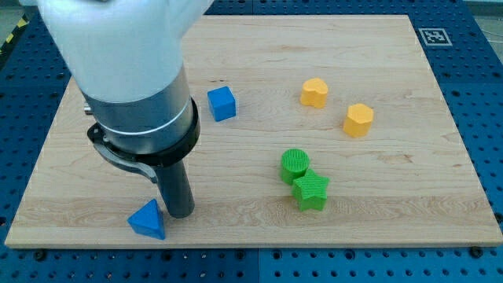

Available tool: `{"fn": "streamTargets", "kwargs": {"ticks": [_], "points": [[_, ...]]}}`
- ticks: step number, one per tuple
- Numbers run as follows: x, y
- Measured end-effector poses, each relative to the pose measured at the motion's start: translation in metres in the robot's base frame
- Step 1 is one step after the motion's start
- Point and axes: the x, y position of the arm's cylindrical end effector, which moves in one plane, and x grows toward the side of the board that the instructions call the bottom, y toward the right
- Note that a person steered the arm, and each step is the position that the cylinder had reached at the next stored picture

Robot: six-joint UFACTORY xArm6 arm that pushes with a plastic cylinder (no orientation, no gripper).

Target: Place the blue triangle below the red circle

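The blue triangle (148, 219) lies near the view's bottom left, close to the board's bottom edge. My tip (180, 213) stands just to the right of it, touching or nearly touching its right side. The arm's white and grey body covers the upper left of the view. No red circle shows in this view; it may be hidden behind the arm.
A blue cube (222, 103) sits right of the arm. Two yellow blocks (314, 92) (358, 119) lie at the upper right. A green cylinder (295, 165) touches a green star (310, 191) near the middle. The wooden board (393, 204) ends just below the triangle.
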Motion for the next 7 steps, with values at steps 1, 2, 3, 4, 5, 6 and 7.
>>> {"fn": "streamTargets", "kwargs": {"ticks": [1,2,3,4,5,6,7], "points": [[0.012,0.000],[0.032,0.003],[0.031,-0.003],[0.030,-0.033],[0.030,-0.042],[0.030,-0.058],[0.030,-0.071]]}}
